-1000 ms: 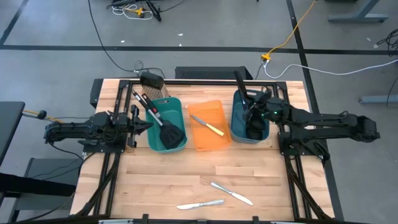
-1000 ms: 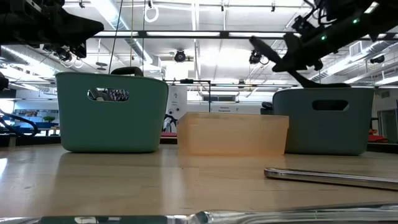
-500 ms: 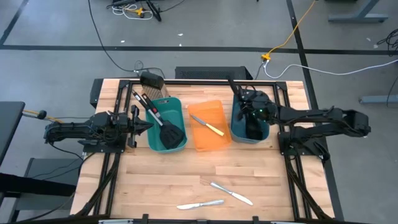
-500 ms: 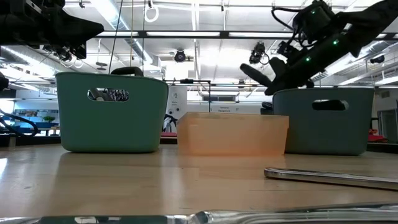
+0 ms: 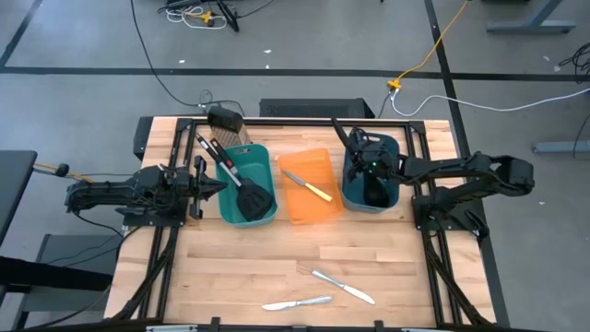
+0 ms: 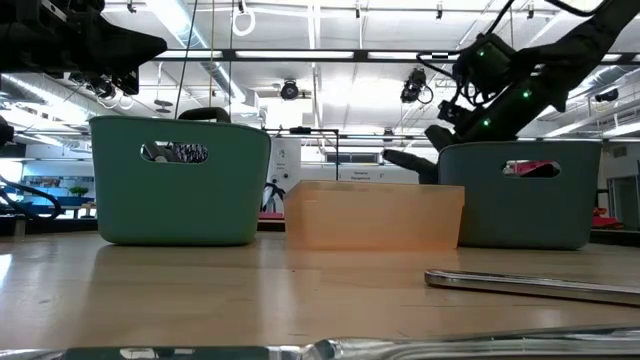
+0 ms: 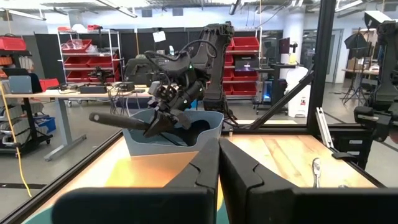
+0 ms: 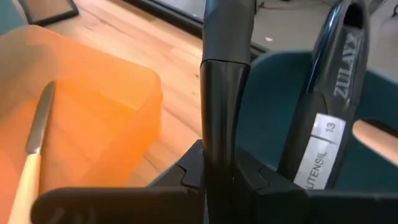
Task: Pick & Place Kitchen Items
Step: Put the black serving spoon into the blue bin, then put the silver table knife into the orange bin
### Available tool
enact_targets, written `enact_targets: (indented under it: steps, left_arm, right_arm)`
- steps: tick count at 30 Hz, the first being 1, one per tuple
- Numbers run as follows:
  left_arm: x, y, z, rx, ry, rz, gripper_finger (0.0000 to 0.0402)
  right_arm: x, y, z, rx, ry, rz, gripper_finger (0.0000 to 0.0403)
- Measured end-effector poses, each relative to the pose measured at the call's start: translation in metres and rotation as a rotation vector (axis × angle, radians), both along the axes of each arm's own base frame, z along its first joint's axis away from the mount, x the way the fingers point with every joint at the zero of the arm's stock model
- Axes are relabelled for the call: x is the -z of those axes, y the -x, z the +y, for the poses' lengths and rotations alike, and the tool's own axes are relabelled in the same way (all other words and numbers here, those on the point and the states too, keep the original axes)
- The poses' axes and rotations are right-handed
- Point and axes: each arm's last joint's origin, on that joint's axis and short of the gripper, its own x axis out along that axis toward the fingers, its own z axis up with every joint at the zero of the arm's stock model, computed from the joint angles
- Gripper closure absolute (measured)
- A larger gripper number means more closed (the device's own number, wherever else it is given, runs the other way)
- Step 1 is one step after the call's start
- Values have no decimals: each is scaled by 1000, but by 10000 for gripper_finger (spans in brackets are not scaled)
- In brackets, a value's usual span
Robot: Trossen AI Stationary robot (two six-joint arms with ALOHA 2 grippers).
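My right gripper (image 5: 367,166) is over the blue-teal bin (image 5: 387,198) at the right and is shut on a black ladle (image 5: 343,134). The ladle's handle sticks out toward the orange bin (image 5: 309,207). A second ladle (image 8: 333,106) stands in the same bin. My left gripper (image 5: 205,184) waits shut and empty beside the left teal bin (image 5: 263,157), which holds two black slotted spatulas (image 5: 241,192). A yellow-handled knife (image 5: 310,187) lies in the orange bin. Two silver knives (image 5: 343,286) (image 5: 297,302) lie flat on the table near its front. My right gripper pinches the ladle's handle (image 8: 221,134) between its two fingers, coming from the table's right, slanting down. The handle runs on past the fingertips toward the table's far left, low over the bin's rim (image 6: 410,160). The bowl end is hidden inside the bin.
The three bins stand in a row across the table's far half. A black box (image 5: 224,120) sits at the far left edge. Bare wood (image 5: 230,267) lies in front of the bins, around the two silver knives.
My right gripper has moved toward the table's left and down over the blue-teal bin, still shut on the ladle. The ladle has tipped: its handle's free end, raised high before, has come down to about the bin's rim.
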Motion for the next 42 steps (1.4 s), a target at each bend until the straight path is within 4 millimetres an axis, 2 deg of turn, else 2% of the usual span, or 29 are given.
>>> enact_targets:
  steps: [6,20,25,31,37,42]
  left_arm:
    - [0,0,0,0,0,2,385]
    - [1,0,0,0,0,15,385]
    - [1,0,0,0,0,15,385]
    - [2,0,0,0,0,16,385]
    - [2,0,0,0,0,16,385]
    - [2,0,0,0,0,18,385]
  right_arm:
    - [3,2,-6,-20,-38,2,358]
    - [4,2,-5,-69,-77,2,300]
    - [-3,3,-4,-81,-65,-31,287]
    - [-28,9,1,-155,-27,-163,274]
    - [-64,26,10,-235,64,-318,273]
    - [-100,50,25,-396,224,-470,304]
